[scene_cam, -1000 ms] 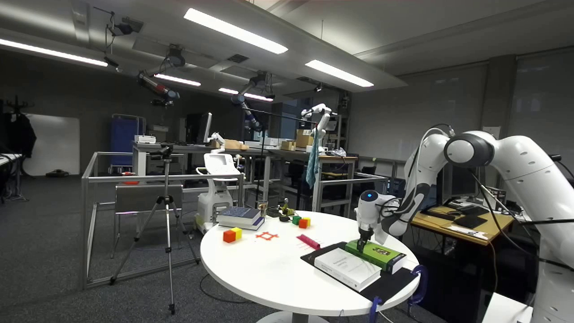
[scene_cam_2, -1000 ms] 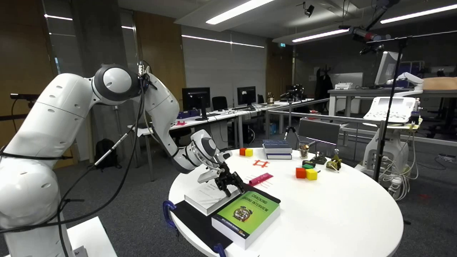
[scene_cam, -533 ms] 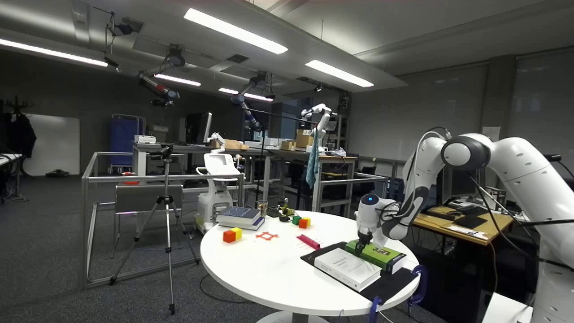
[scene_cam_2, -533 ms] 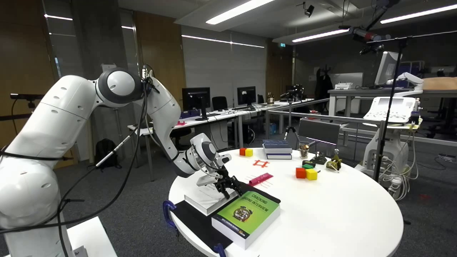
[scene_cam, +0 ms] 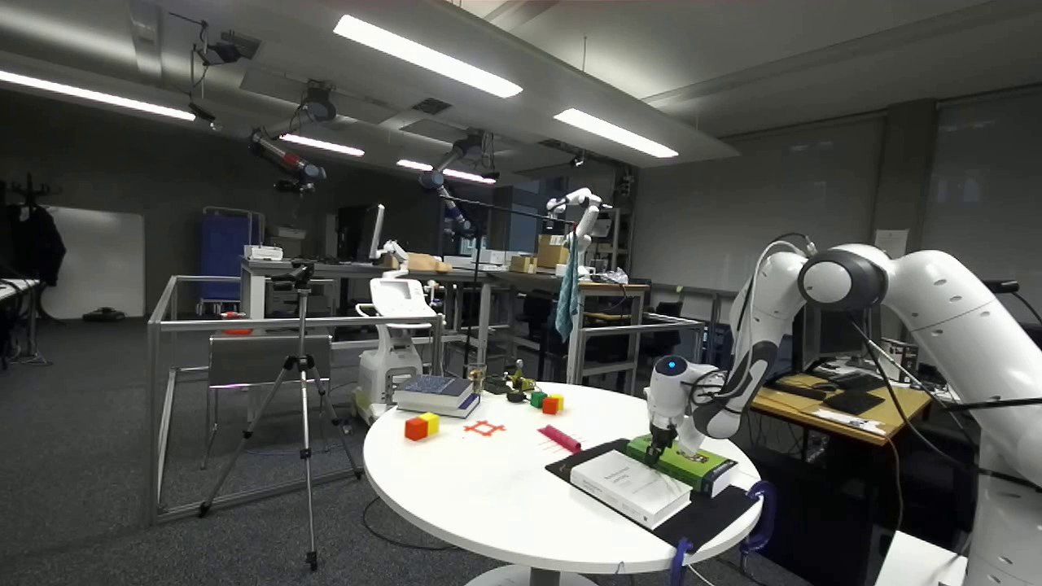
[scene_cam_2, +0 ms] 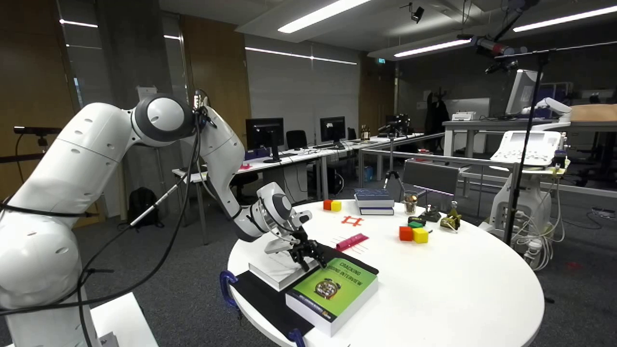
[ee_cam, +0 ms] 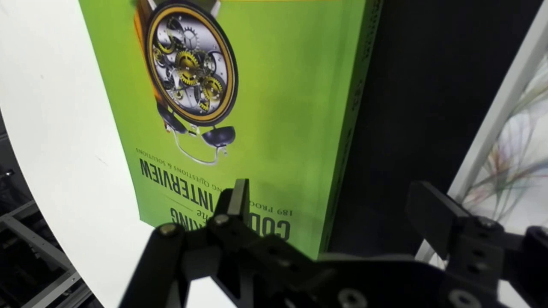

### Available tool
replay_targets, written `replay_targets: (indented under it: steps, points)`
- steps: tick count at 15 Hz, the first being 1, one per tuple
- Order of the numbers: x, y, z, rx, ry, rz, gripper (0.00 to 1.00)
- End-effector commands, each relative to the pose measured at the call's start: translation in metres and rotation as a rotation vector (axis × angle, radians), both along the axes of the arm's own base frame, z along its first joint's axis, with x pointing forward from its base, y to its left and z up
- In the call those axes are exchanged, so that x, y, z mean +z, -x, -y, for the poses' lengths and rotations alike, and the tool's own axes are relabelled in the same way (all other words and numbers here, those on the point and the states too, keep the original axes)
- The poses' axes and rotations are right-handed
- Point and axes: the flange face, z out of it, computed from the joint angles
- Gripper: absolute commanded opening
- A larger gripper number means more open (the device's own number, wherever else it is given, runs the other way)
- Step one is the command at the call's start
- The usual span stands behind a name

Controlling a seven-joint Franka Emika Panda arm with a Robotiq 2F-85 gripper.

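My gripper stands open over the books, its fingers wide apart with nothing between them. In the wrist view one finger overlaps the title end of a thick green book. The opposite finger appears beside the edge of a white book. Between the two books runs a strip of black mat. Both exterior views show the gripper low near the gap between the green book and the white book. Whether a fingertip touches either cover, I cannot tell.
Blue clamps grip the edge of the round white table. A pink roll, a red lattice piece, coloured cubes, stacked blue books, a glass and small dark items stand farther across it.
The gripper has come down somewhat and shifted slightly toward the white book, with the arm's elbow sinking a little. The jaws stay open. Books and other objects have not moved.
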Motion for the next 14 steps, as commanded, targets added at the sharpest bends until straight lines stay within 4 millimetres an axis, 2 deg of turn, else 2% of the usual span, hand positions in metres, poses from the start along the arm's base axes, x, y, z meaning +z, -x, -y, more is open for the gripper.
replay_targets:
  steps: [1, 14]
  points:
    - [-0.001, -0.003, -0.009, 0.014, -0.034, 0.008, 1.00]
    - [-0.006, -0.009, -0.042, 0.065, -0.058, -0.003, 1.00]
